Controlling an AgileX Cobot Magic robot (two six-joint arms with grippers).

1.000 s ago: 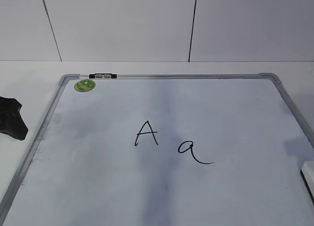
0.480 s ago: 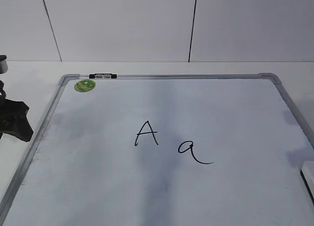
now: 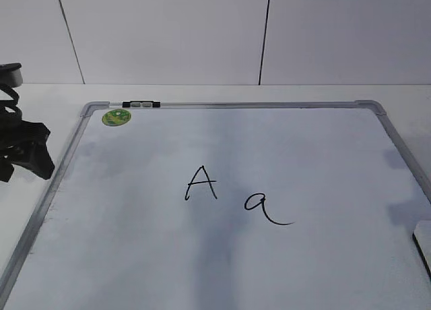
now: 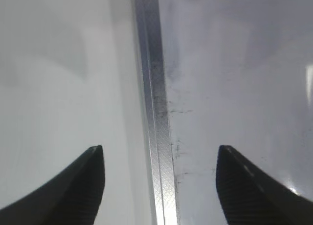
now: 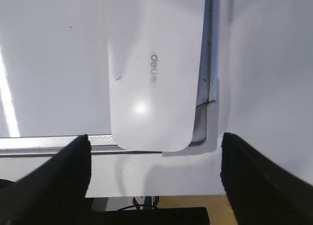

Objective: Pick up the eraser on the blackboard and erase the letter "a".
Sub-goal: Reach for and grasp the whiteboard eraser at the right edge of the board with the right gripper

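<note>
At the far left of your exterior view, the left end effector (image 3: 23, 158) was a dark, angular mass above the white desk (image 3: 27, 215), just outside the blackboard (image 3: 310, 148). Your left wrist view showed its 2 black fingers (image 4: 83, 191) spread apart, straddling the ribbed, scuffed grey metal frame rail (image 4: 156, 112) with nothing between them. The board's surface was glossy white with grey smudges, rounded grey caps at the corners and a round green sticker (image 3: 116, 117) near the top left. Near the middle you had a pointed capital "A" (image 3: 201, 182), and right of it the letter "a" (image 3: 264, 206) with its long curling tail. The eraser (image 5: 152, 95), a smooth white rounded block with small grey print, lay at the board's right corner, against the frame. The right end effector (image 5: 156, 171) hung over it, black fingers (image 5: 54, 178) wide apart, not touching.
</note>
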